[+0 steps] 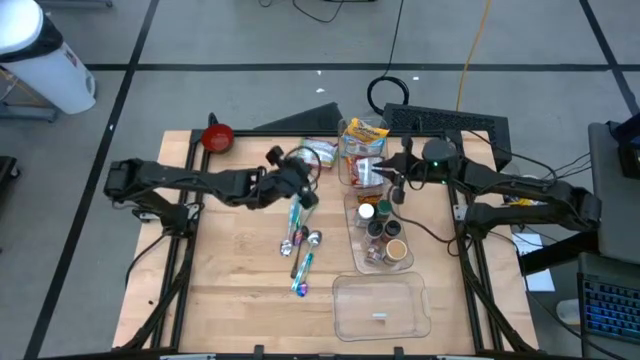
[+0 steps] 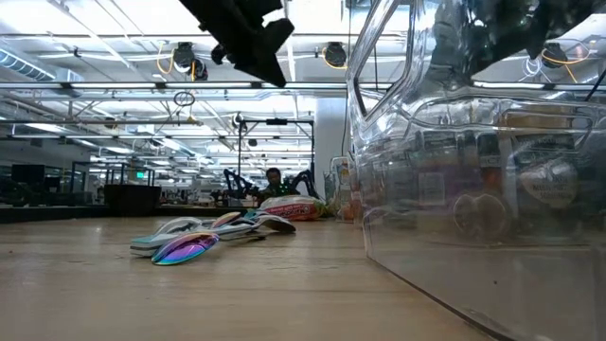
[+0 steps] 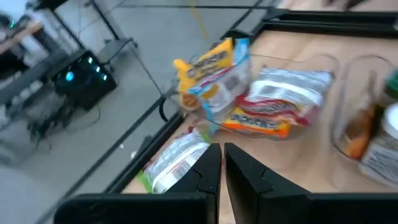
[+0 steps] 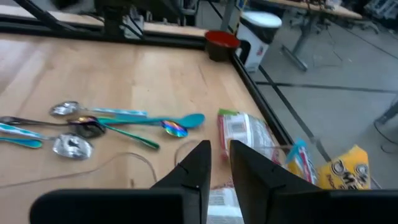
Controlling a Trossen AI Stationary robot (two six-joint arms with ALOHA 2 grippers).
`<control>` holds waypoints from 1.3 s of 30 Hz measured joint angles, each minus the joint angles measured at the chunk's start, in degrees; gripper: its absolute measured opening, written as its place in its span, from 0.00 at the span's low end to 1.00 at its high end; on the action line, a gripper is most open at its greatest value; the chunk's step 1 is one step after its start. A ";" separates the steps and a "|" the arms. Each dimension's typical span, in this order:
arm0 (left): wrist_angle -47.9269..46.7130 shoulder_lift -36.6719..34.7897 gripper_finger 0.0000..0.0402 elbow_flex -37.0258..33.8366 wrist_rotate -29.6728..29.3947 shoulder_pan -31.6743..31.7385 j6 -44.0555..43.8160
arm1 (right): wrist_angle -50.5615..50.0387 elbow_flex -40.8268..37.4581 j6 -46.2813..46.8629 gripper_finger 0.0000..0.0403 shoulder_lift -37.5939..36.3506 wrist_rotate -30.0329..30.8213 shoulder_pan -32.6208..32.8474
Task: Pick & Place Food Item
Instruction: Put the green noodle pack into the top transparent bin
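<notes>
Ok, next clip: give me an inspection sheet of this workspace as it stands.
Surface: wooden table, flat, dark frame rails.
Job's things: snack packets at the far edge; a green-edged packet beside them.
Clutter: spoons mid-table; red bowl at far left corner; clear tray of jars; empty clear tub at near edge.
Grippers: left gripper shut, empty, above the far ends of the spoons; right gripper near the packets, jaws nearly closed.
Cables: yellow cable and black cable on floor.
Surroundings: white bin; laptop at right.
</notes>
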 joint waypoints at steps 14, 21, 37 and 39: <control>-1.22 8.03 0.32 0.09 26.33 25.82 -12.88 | -0.35 0.01 -0.05 0.11 -0.56 0.02 1.10; 3.36 19.68 0.58 0.00 32.22 31.66 -14.32 | -0.31 0.01 -0.20 0.11 -0.56 0.02 1.08; 3.04 23.54 0.48 0.17 37.68 33.27 -15.51 | -0.33 0.02 -0.03 0.11 -0.56 0.02 1.10; 2.72 23.54 0.41 0.17 38.21 33.26 -15.51 | -0.33 0.02 -0.03 0.11 -0.56 0.02 1.10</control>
